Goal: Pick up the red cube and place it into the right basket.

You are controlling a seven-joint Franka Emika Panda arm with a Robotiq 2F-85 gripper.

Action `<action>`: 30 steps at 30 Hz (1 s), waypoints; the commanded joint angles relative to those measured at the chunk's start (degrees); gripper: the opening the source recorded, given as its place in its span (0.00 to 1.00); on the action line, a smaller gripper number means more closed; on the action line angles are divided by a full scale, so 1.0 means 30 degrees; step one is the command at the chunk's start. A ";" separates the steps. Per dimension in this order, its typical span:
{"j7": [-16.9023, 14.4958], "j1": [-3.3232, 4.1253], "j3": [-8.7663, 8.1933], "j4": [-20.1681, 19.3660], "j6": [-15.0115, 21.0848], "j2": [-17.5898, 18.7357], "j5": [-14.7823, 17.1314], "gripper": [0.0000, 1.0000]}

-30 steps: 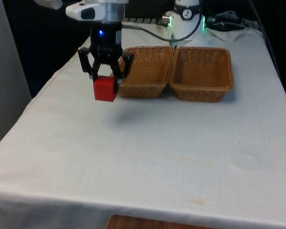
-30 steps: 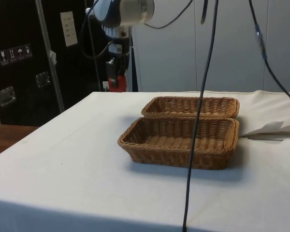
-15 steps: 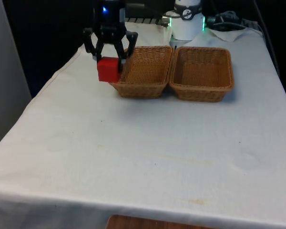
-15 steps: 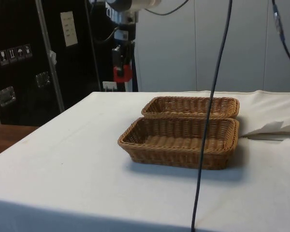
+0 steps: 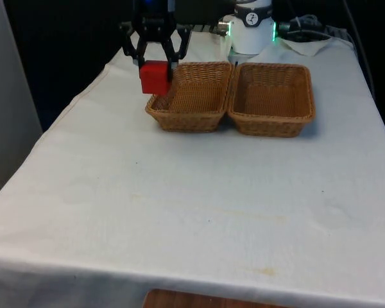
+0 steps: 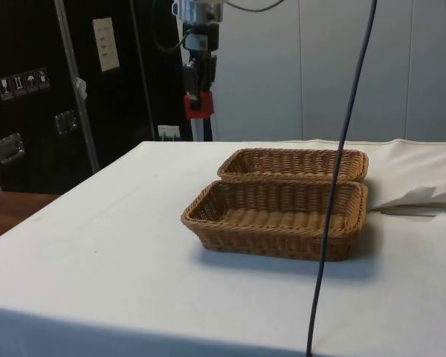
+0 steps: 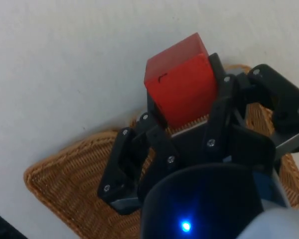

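- Front view: the gripper (image 5: 156, 63) hangs in the air at the far end of the table (image 5: 179, 192), its two black fingers clamped on the red cube (image 5: 155, 77).
- The cube is off the cloth, held from above, with its lower part hanging free below the fingertips.
- Seen from the front, the cube sits in line with the near corner of the basket on the front view's left (image 5: 194, 96), at that basket's outer edge; how high it is above the rim is hard to judge from this angle.
- The other basket (image 5: 271, 98) stands touching the first, on the front view's right, side by side with it.
- Both baskets are brown wicker, rectangular and shallow, with nothing lying inside them.
- Side view: the gripper (image 6: 197, 95) holds the cube (image 6: 198, 106) well above the table (image 6: 97, 245), beyond the far basket (image 6: 293, 165) and toward its left end in that picture.
- The near basket (image 6: 276, 217) lies in front of the far one, their long sides touching.
- Wrist view: the cube (image 7: 182, 82) is gripped between the fingers (image 7: 217, 107), with wicker (image 7: 60, 184) and white cloth showing beneath it.
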 commanded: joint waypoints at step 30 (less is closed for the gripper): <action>0.0267 0.0153 0.0076 -0.5386 0.1337 -0.3877 -0.1967 0.03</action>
